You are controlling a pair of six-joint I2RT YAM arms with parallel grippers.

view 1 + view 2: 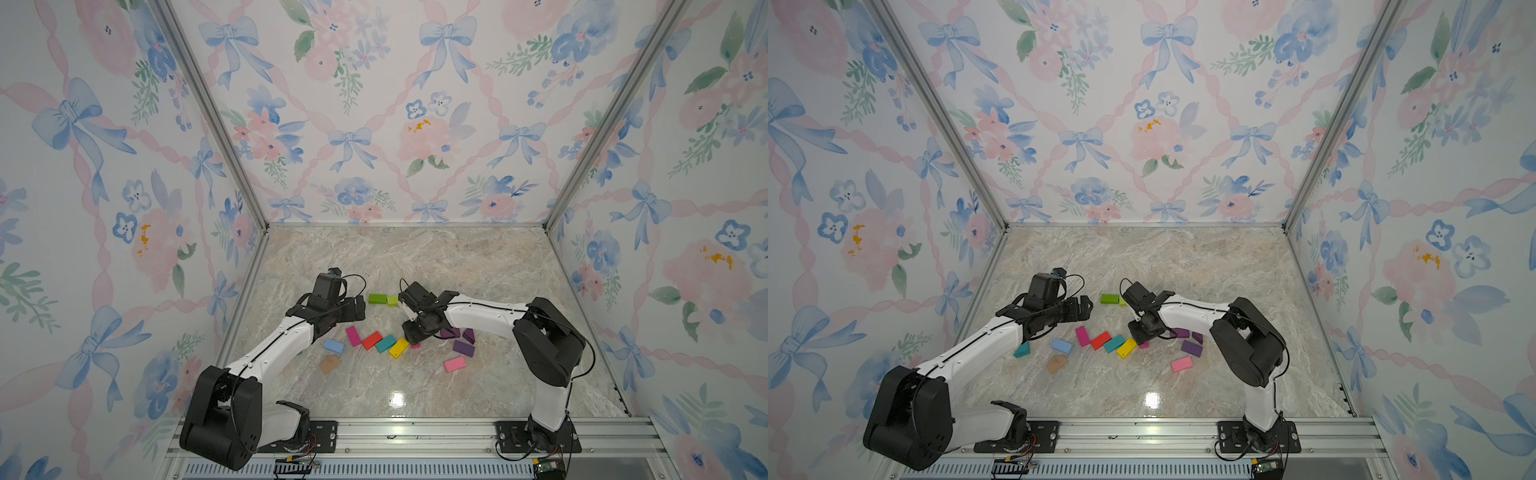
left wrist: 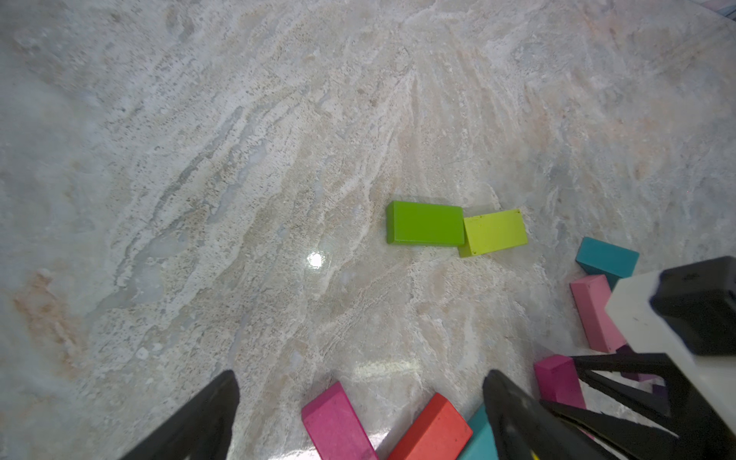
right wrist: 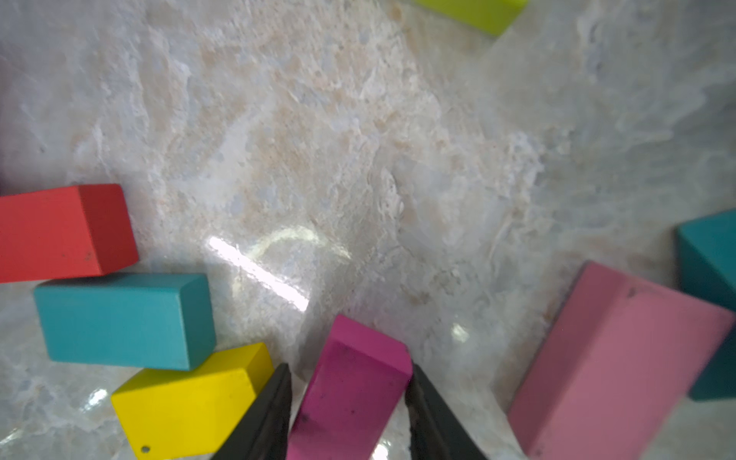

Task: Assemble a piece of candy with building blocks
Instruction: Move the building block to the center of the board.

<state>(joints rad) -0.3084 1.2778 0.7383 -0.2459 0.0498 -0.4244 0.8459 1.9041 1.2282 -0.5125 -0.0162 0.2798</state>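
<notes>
The building blocks lie scattered on the marble table [image 1: 415, 266]. My right gripper [image 3: 349, 368] is closing on a small magenta block [image 3: 350, 394], one finger on each long side; in a top view that block [image 1: 415, 345] peeks out under the gripper [image 1: 413, 337]. Beside it lie a yellow block [image 3: 187, 402], a teal block [image 3: 123, 318], a red block [image 3: 59, 233] and a pink block [image 3: 613, 358]. My left gripper [image 2: 360, 376] hangs open and empty, with a second magenta block [image 2: 338, 422] and the red block [image 2: 432, 430] below its fingers. A green block [image 2: 424, 223] touches a lime one [image 2: 494, 233].
Light blue [image 1: 333, 345] and tan [image 1: 330, 364] blocks lie near the left arm, with a teal wedge [image 1: 1022, 350] behind it. Purple blocks [image 1: 463, 348] and a pink one [image 1: 454, 364] lie under the right arm. Patterned walls enclose the table on three sides.
</notes>
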